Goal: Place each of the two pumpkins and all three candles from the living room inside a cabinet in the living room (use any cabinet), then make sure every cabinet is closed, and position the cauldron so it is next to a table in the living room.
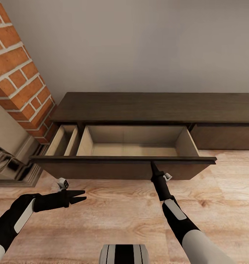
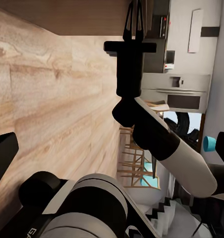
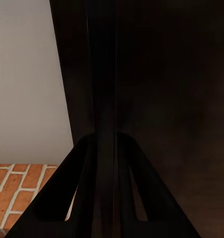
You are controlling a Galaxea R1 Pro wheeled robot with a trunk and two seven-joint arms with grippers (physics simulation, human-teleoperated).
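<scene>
The long, low dark brown cabinet (image 1: pixel 153 108) stands against the wall, with its wide drawer (image 1: pixel 133 150) pulled out. The drawer's light tan interior holds nothing. My right gripper (image 1: pixel 152 165) is closed on the top edge of the drawer front (image 1: pixel 102 169); the left wrist view also shows the right gripper (image 2: pixel 133 20), fingers a little apart. In the right wrist view its fingers (image 3: pixel 101 74) grip a dark wood edge between them. My left gripper (image 1: pixel 81 195) hangs open over the floor, left of and below the drawer front, holding nothing. Pumpkins, candles and cauldron are out of view.
A red brick column (image 1: pixel 21 80) and a shiny fireplace surround (image 1: pixel 7 161) stand left of the cabinet. A narrower open compartment (image 1: pixel 63 141) lies beside the wide drawer. Light wood floor (image 1: pixel 113 216) stretches in front. Far-off kitchen appliances (image 2: pixel 176 89) appear in the left wrist view.
</scene>
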